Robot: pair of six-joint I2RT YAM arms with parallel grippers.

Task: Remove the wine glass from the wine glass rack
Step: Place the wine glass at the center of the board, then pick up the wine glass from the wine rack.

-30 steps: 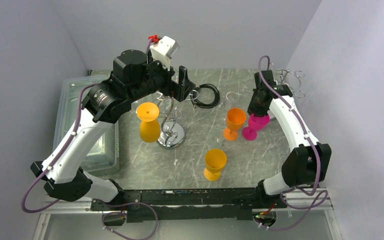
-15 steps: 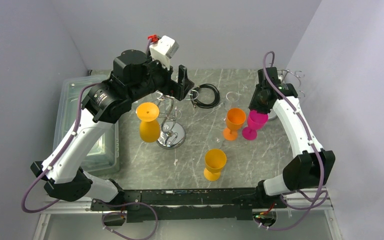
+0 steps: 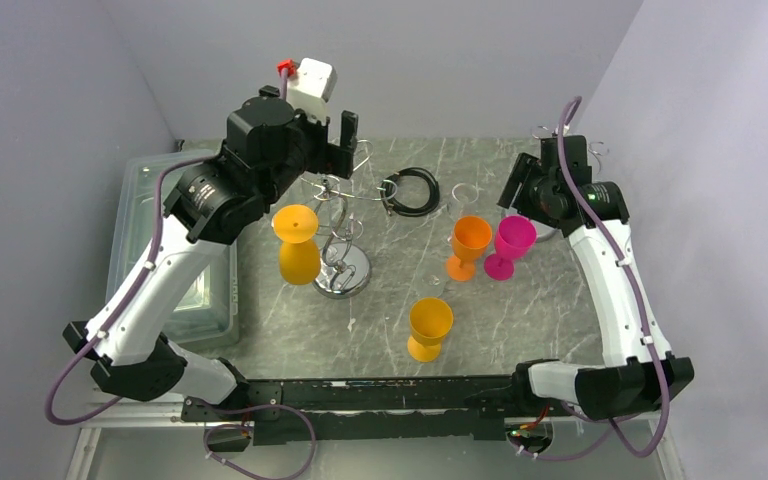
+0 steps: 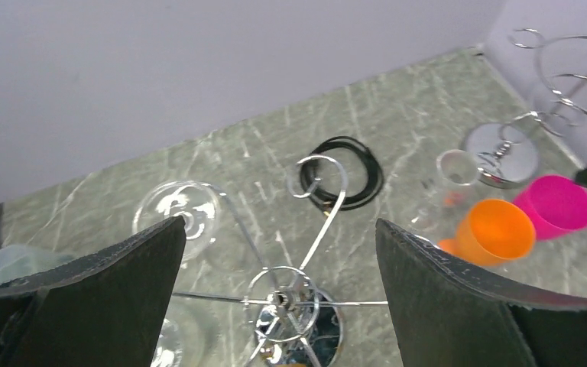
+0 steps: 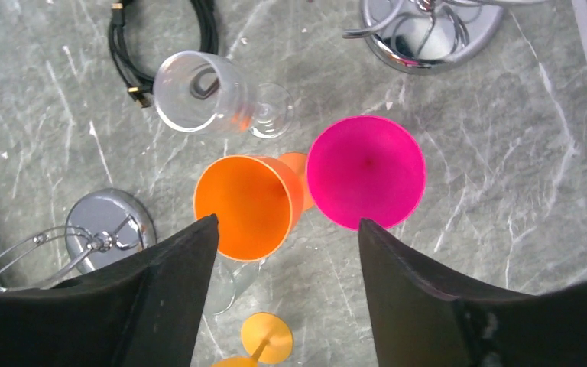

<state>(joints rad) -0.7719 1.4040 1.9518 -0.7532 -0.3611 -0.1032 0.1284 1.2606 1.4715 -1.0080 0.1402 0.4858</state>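
The wine glass rack (image 3: pixel 343 270), chrome with a mirror disc base, stands left of centre; its hub (image 4: pixel 281 300) shows in the left wrist view. A yellow-orange wine glass (image 3: pixel 297 245) hangs upside down on its left arm, and a clear wine glass (image 4: pixel 177 218) hangs on another arm. My left gripper (image 3: pixel 345 150) hovers open above the rack's top (image 4: pixel 280 225), touching nothing. My right gripper (image 3: pixel 522 190) is open above and behind a pink glass (image 3: pixel 510 243) that stands upright on the table (image 5: pixel 367 172), with nothing between its fingers (image 5: pixel 287 225).
An orange glass (image 3: pixel 468 245) stands beside the pink one, a yellow glass (image 3: pixel 428 328) nearer the front. A clear glass (image 5: pixel 199 99) and a black cable coil (image 3: pixel 412 190) lie behind. A smaller chrome stand (image 5: pixel 428 30) is back right. A clear plastic bin (image 3: pixel 150 230) sits at the left edge.
My right gripper has opened, let go of the pink glass and drawn up and back to the right. My left gripper has shifted slightly back and left over the rack.
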